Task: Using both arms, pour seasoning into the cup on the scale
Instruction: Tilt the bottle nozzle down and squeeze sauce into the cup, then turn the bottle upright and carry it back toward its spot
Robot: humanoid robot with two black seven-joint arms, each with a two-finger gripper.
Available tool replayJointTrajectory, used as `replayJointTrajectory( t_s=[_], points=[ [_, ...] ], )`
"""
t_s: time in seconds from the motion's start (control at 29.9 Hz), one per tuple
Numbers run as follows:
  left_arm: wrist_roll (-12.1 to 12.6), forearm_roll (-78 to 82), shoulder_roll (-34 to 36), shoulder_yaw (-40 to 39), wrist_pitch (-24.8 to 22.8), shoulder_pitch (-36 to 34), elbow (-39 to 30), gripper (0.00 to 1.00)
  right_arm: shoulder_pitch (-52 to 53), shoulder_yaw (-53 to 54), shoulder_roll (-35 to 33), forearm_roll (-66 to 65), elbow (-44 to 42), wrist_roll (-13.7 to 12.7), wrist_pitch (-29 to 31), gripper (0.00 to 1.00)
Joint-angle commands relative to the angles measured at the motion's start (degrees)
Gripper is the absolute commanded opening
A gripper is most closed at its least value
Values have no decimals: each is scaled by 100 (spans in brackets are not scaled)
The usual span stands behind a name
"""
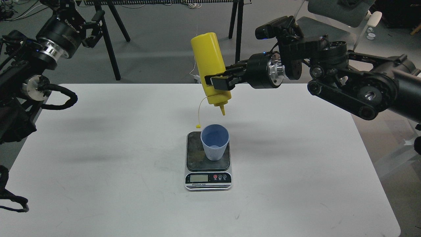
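My right gripper (219,82) is shut on the yellow seasoning bottle (210,65) and holds it upside down. Its nozzle (223,110) points down, just above the far rim of the light blue cup (214,141). A thin yellow cap tether (199,113) dangles to the left of the nozzle. The cup stands upright on the dark platform of the scale (208,179) at the table's middle. My left gripper (90,31) is raised off the table at the far left. Its fingers are dark and I cannot tell them apart.
The white table (98,164) has its rounded front right corner in view. Black tripod legs (110,49) stand on the floor behind the table. A grey chair (329,13) is at the back right.
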Motion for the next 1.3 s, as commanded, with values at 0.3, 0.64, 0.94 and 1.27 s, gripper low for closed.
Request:
replayJointTrajectory(
  t_s=[0.3, 0.64, 0.94, 1.27],
  points=[
    [0, 0, 17, 9, 0, -13, 0, 94, -63, 17, 258, 0, -51, -45, -5, 56],
    [0, 0, 0, 0, 0, -22, 0, 94, -361, 500, -119, 1411, -253, -36, 74, 56],
    [0, 0, 0, 9, 0, -40, 0, 94, -1106, 957, -1130, 7288, -271, 210, 510, 57],
    [0, 0, -18, 35, 0, -49, 0, 94, -3400, 2318, -1096, 10651, 9, 332, 510, 57]
  ],
)
